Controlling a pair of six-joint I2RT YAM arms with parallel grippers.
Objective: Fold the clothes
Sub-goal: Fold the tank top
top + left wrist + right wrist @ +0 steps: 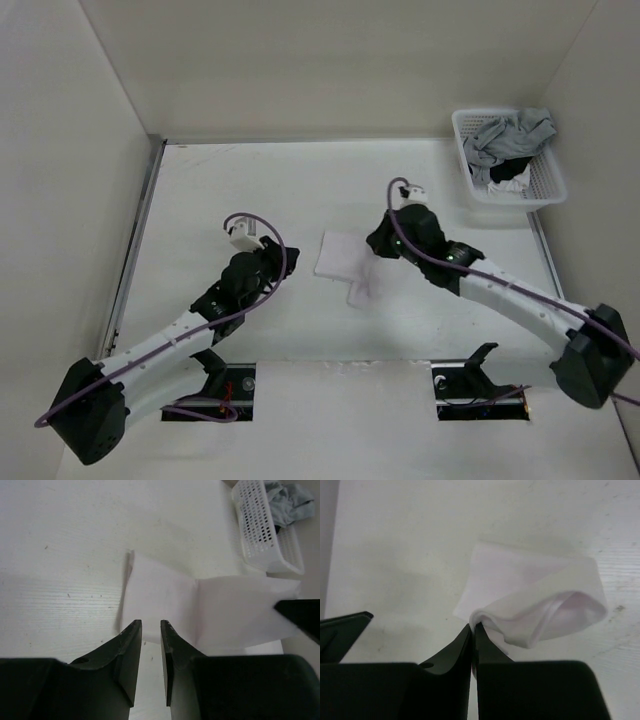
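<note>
arms: 2, left arm (170,345) and right arm (510,295) | pincers: 2, left pincer (151,625) and right pincer (472,626) | white garments (345,262): 2, one at the right pincer's tips, ahead of the left pincer, and one in the white basket | white basket (462,150): 1, beyond the right pincer, off to its right | grey garment (510,135): 1, in that basket | black garment (505,172): 1, in that basket

Top view looks down; both wrist views closely share the clothes (342,260).
</note>
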